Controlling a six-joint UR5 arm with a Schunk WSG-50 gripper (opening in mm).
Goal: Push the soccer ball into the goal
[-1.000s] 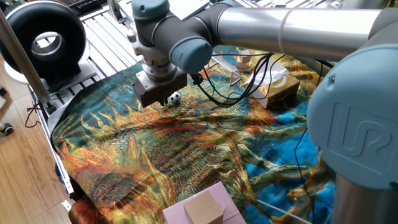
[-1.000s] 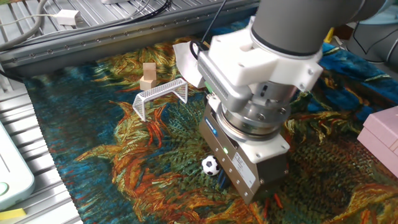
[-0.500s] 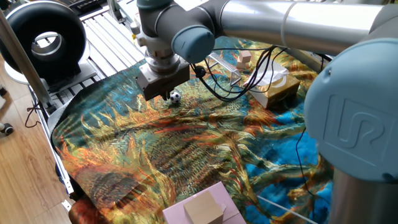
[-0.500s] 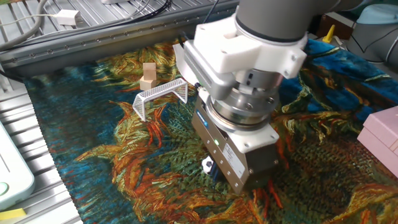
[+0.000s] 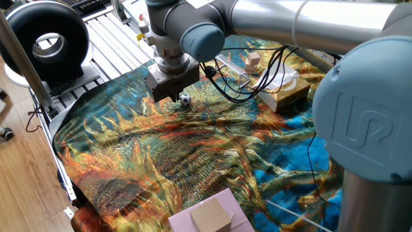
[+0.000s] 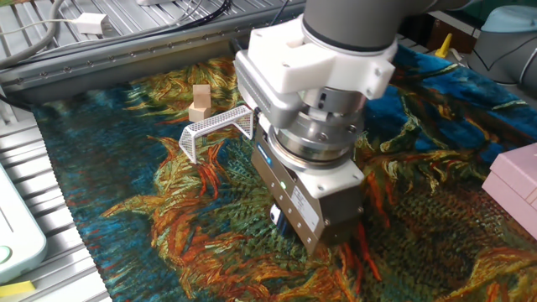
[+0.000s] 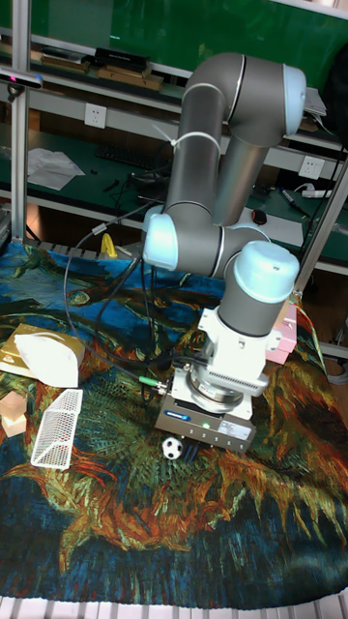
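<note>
The soccer ball (image 5: 185, 100) is a tiny white ball with black patches, resting on the patterned cloth. My gripper (image 5: 168, 96) stands right against its left side, fingertips down at the cloth. In the tall fixed view the soccer ball (image 7: 173, 447) sits just left of the gripper (image 7: 200, 437). In the other fixed view the gripper (image 6: 321, 243) covers almost all of the ball. The goal (image 6: 218, 128) is a small silver mesh frame, a short way beyond the ball; it also shows as the goal (image 5: 233, 69) and the goal (image 7: 58, 427). The fingers are too hidden to read.
A small wooden block (image 6: 200, 102) stands just behind the goal. A tan tissue box (image 5: 284, 90) lies beside the goal, with black cables trailing over it. A pink box (image 6: 513, 174) sits at the cloth's edge. A metal rail (image 6: 126, 50) borders the far side.
The gripper has moved across the cloth towards the goal. The ball has shifted a little the same way and is now nearly hidden behind the gripper in the other fixed view.
</note>
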